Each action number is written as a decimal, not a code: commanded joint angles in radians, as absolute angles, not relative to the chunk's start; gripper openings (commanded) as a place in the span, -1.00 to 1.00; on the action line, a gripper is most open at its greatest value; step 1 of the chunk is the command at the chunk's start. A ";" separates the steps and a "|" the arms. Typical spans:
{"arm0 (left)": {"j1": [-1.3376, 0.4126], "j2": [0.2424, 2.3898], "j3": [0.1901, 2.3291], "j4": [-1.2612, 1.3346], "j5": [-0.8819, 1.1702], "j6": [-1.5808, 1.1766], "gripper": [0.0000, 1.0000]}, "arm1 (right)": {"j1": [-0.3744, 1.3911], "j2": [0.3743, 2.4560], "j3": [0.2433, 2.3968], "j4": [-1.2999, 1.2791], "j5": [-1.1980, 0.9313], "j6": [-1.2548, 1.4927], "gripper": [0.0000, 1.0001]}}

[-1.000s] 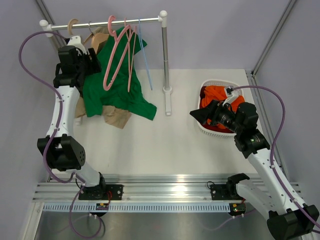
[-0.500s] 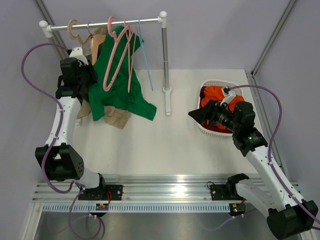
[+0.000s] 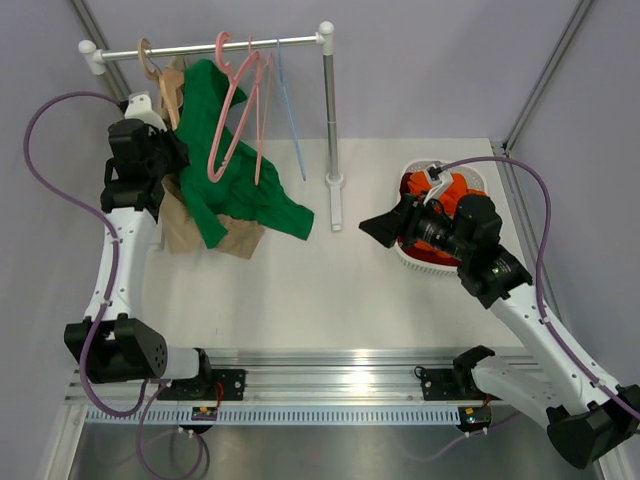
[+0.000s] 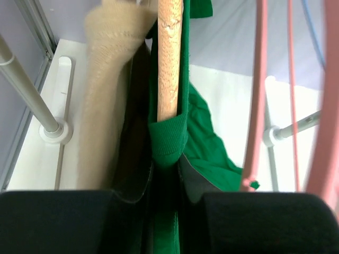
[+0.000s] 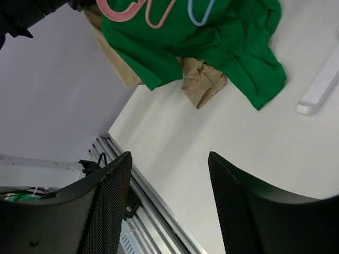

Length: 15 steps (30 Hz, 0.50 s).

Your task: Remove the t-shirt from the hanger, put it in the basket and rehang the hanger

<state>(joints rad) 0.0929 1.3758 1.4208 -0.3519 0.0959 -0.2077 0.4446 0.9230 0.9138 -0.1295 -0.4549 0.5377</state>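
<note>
Supporting desk [image 3: 300, 290]: white, beneath the rail.
rail [image 3: 200, 46]: silver bar on a post at the desk's back.
t-shirt [image 3: 235, 180]: green, hangs from the rail on the hanger, lower part pooled on the desk below the rail.
hanger [image 4: 169, 58]: wooden, hooked near the rail's left end, arm running into the t-shirt.
left gripper [image 4: 167, 209]: below the rail's left end, pinching the t-shirt's ribbed edge just under the hanger.
right gripper [image 5: 168, 164]: well right of the rail, fingers spread apart.

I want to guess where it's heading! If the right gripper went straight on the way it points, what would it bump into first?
Probably the bottom of the green t-shirt, which lies on the table. The way there from the right gripper looks free, though its height is hard to judge.
</note>
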 commanded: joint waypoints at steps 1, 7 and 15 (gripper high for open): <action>0.097 1.267 1.529 -0.252 0.126 -0.267 -1.00 | 0.511 0.946 1.018 -0.132 -0.401 0.514 0.33; 0.097 1.213 1.583 -0.252 0.195 -0.278 -1.00 | 0.621 1.022 1.133 -0.152 -0.341 0.477 0.42; 0.095 1.031 1.369 -0.239 0.183 -0.307 -1.00 | 0.784 1.181 1.293 -0.135 -0.273 0.459 0.51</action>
